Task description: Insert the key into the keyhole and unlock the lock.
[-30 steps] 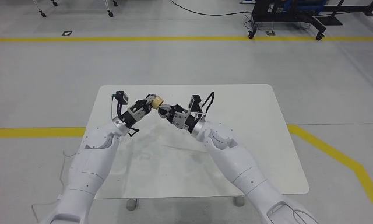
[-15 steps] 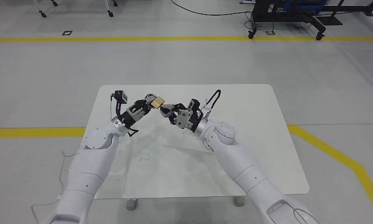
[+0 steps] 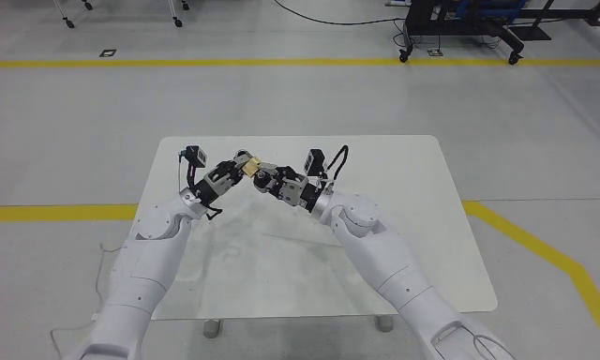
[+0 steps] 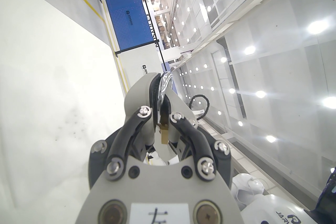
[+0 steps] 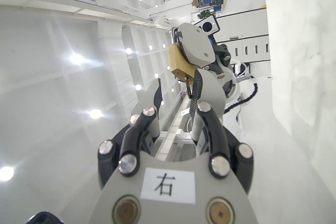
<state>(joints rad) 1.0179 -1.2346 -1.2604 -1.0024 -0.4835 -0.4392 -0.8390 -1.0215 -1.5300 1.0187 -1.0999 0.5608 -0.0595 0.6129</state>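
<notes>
— The right gripper (image 3: 262, 178) is coming back in on the lock (image 3: 249, 163). Half a second ago it was sitting back with a gap between them, and now its tips are pressing right up near the brass again.

— And the left gripper (image 4: 160, 84)?

— Not budging. It is clamping the lock tight, with the silver shackle (image 4: 166, 79) poking out past its fingertips. In the top view the two are meeting just left of centre, over the far half of the white table (image 3: 422, 172).

— Is the key (image 5: 188, 81) in?

— It is sitting in the end of the brass body away from the shackle, its head sticking out toward the right gripper.

— So the right one is gripping it?

— Not as the right wrist view is showing it. Its fingers are standing apart, with the room showing between them. The key's head is lying just beside one ribbed pad (image 5: 195, 89), and the other finger is staying clear of it.

— Shackle popped yet?

— I cannot tell; the left fingers are covering where it joins the body.
</notes>
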